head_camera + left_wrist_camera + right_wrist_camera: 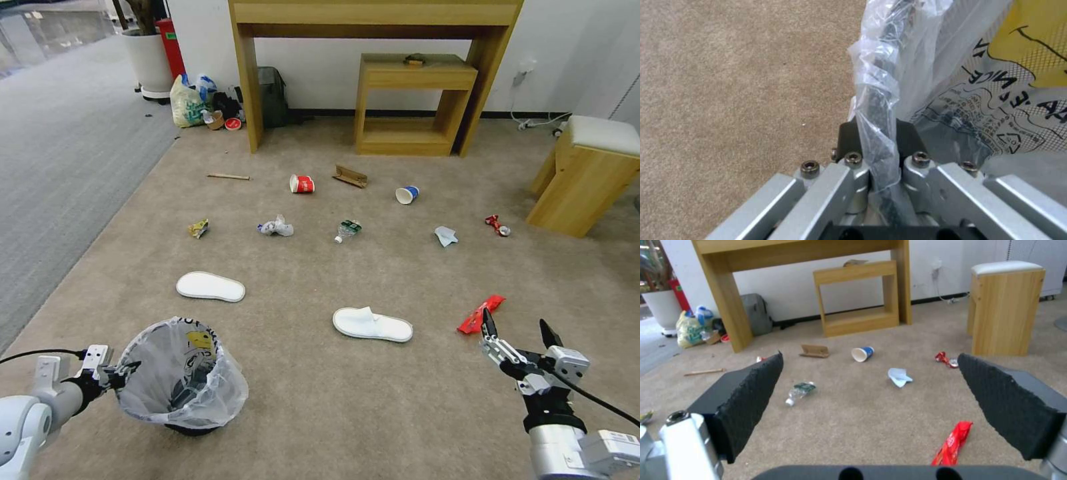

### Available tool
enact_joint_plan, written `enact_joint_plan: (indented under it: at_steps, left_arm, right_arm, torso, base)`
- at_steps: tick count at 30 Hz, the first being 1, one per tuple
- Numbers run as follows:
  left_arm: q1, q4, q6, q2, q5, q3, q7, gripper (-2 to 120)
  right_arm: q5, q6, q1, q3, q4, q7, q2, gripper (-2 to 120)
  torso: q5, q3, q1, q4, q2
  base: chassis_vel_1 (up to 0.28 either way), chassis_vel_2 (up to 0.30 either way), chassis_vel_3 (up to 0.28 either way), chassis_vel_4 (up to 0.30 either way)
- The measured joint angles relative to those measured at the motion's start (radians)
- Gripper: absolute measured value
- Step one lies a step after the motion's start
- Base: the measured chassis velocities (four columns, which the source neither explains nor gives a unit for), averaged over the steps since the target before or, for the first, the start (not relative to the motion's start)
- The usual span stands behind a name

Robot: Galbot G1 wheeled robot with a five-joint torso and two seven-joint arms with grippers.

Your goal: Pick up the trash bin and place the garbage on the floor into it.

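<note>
The trash bin [181,375] is held by its rim, which is clamped with the bag between the fingers of the left gripper [876,146]. The right gripper [519,331] is spread wide, with the red wrapper [480,313] lying on the floor [300,400] just beyond its fingers. Collection seems barely begun: the garbage is scattered farther off, and a descent onto the wrapper seems called for next.

Lying on the carpet [320,400] are two slippers [211,287], two paper cups [302,184], one bottle [347,230], one stick [228,177], one red wrapper [481,313]; one bin [181,377] is standing.
</note>
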Motion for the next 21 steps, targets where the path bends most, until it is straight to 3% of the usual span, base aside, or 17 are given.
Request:
enact_joint_plan:
  at_steps: [7,11,21]
  left_arm:
    - [0.009,-0.031,0.007,-0.013,-0.038,-0.007,-0.056,2]
    - [0.025,-0.084,0.008,-0.036,-0.082,-0.02,-0.119,0]
    - [0.061,-0.238,0.007,-0.083,-0.206,-0.03,-0.331,0]
  right_arm:
    - [0.008,-0.012,0.005,0.002,0.0,0.005,0.0,100]
    - [0.009,-0.024,0.011,0.005,-0.001,0.007,0.0,100]
    - [0.008,-0.071,0.037,0.003,0.0,0.008,0.0,100]
  torso:
    - [-0.0013,0.0,0.0,-0.0001,0.0]
    - [-0.0007,0.0,0.0,-0.0003,0.0]
    - [-0.0002,0.0,0.0,-0.0001,0.0]
  base:
    - [0.0,0.0,0.0,0.0]
    - [0.0,0.0,0.0,0.0]
    - [0.0,0.0,0.0,0.0]
